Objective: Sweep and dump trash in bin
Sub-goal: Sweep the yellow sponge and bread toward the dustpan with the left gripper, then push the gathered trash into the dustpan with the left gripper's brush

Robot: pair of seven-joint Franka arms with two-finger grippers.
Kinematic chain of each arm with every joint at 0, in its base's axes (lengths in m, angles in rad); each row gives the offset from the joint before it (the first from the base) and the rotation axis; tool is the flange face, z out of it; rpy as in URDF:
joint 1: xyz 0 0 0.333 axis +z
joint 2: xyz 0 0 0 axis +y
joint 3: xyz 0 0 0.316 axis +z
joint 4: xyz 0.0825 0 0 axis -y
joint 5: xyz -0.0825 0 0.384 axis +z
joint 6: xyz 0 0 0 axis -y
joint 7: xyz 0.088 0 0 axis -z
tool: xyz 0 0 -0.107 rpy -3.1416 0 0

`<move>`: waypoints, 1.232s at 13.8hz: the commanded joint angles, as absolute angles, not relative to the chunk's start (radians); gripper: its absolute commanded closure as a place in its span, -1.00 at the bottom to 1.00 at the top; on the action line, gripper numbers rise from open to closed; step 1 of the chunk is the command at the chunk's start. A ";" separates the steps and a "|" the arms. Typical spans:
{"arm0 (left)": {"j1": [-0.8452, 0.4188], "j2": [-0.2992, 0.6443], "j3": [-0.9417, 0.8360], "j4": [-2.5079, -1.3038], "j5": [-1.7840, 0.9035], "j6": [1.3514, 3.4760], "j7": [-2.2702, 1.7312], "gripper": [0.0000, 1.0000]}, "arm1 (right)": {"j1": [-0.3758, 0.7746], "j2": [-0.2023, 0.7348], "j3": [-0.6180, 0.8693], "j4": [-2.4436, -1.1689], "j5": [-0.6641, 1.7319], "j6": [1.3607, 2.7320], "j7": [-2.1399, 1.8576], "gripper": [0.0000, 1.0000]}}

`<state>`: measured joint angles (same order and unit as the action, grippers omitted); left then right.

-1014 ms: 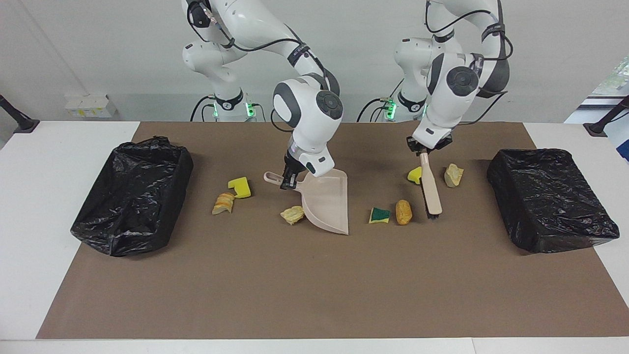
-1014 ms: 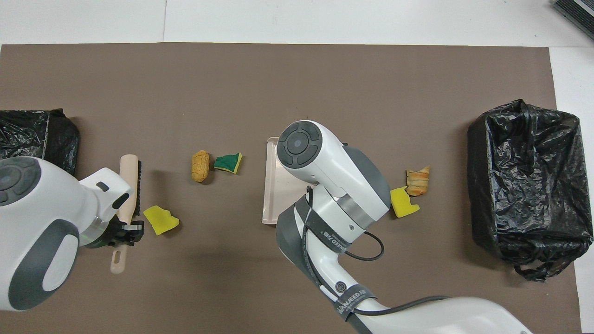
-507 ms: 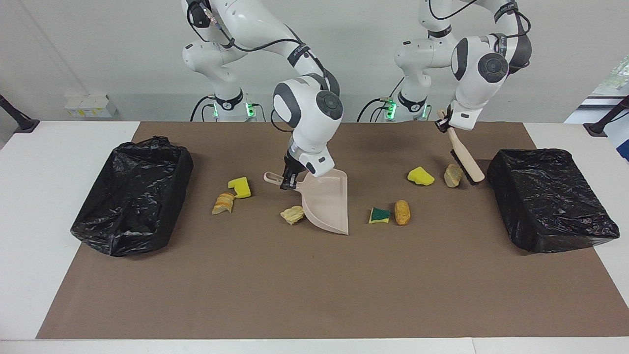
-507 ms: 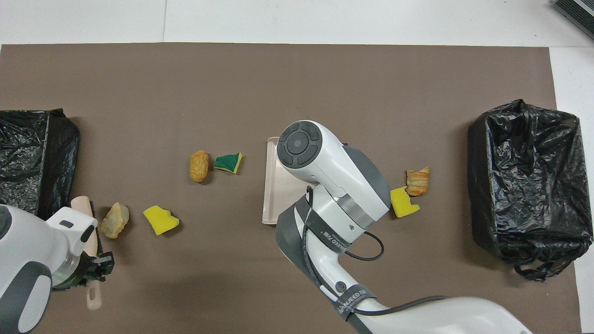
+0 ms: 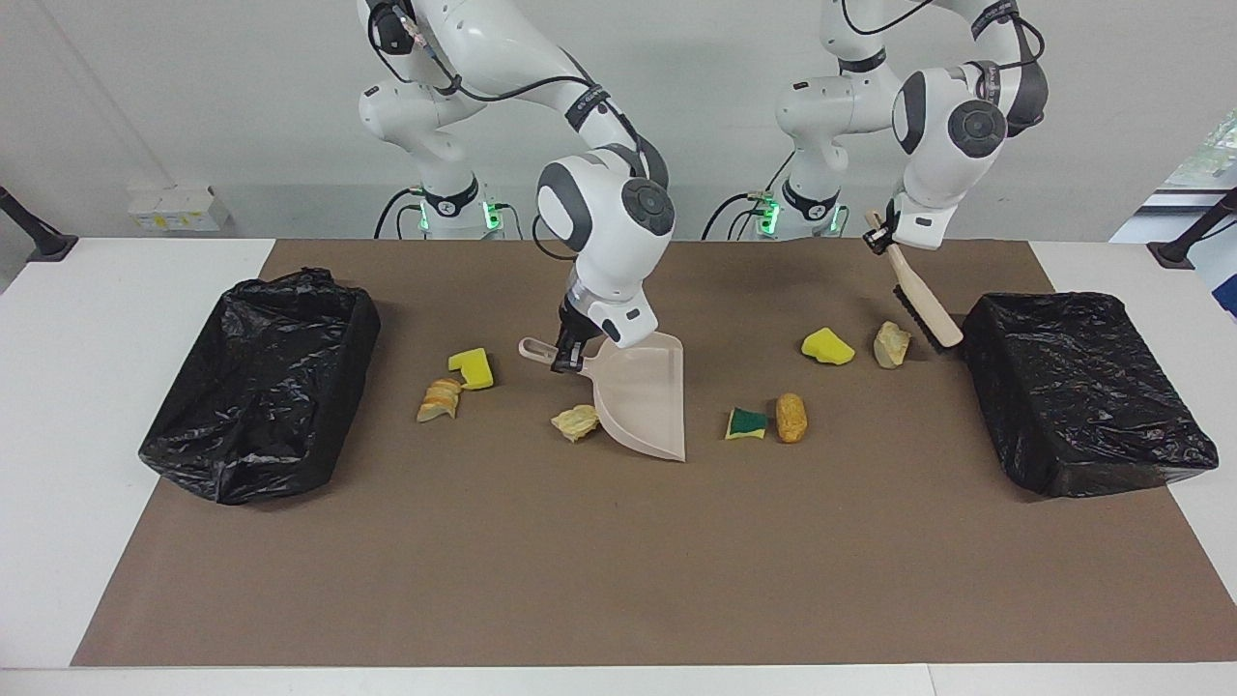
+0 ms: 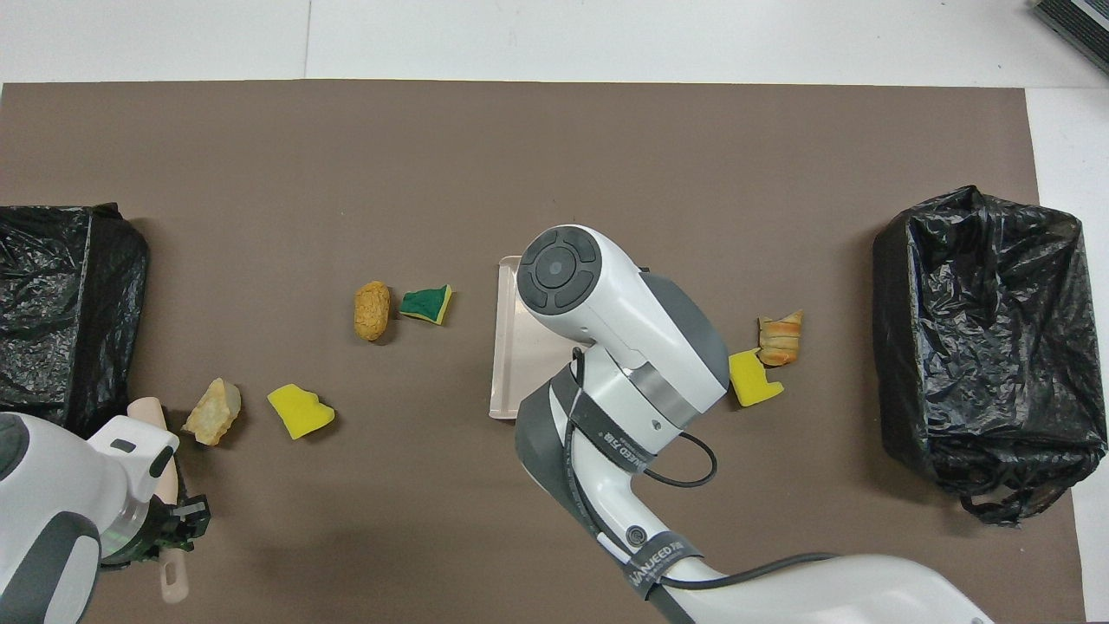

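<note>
On the brown worktop (image 5: 618, 580) two black-lined bins are sitting, one at each arm's end (image 5: 1082, 387) (image 5: 256, 382). The right hand (image 5: 565, 360) is clenching the dustpan (image 5: 643, 396) handle, the pan's open edge facing the left arm's end. The left hand (image 5: 881, 235) is gripping the brush (image 5: 926, 307), which is slanting down toward that end's bin. The trash is lying scattered: the tan lump (image 5: 891, 344) and yellow chunk (image 5: 827, 346) lie between brush and pan, so the sweep should run from the brush toward the pan. The croquette (image 5: 791, 417) and green sponge piece (image 5: 746, 422) are sitting nearer the pan. A second ago the brush was among the scraps; it is now lower, past the tan lump.
</note>
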<state>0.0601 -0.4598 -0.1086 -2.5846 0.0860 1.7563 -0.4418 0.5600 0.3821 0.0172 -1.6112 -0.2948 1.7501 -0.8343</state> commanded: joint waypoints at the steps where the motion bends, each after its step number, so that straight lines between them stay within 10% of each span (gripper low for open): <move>1: 0.048 -0.457 -0.120 -2.614 0.103 1.816 -0.475 1.00 | 0.557 0.387 0.021 -1.611 -0.295 1.759 -0.850 1.00; 17: -0.359 -0.046 -0.123 -2.359 -0.115 2.124 -0.646 1.00 | 0.558 0.383 0.021 -1.612 -0.295 1.747 -0.850 1.00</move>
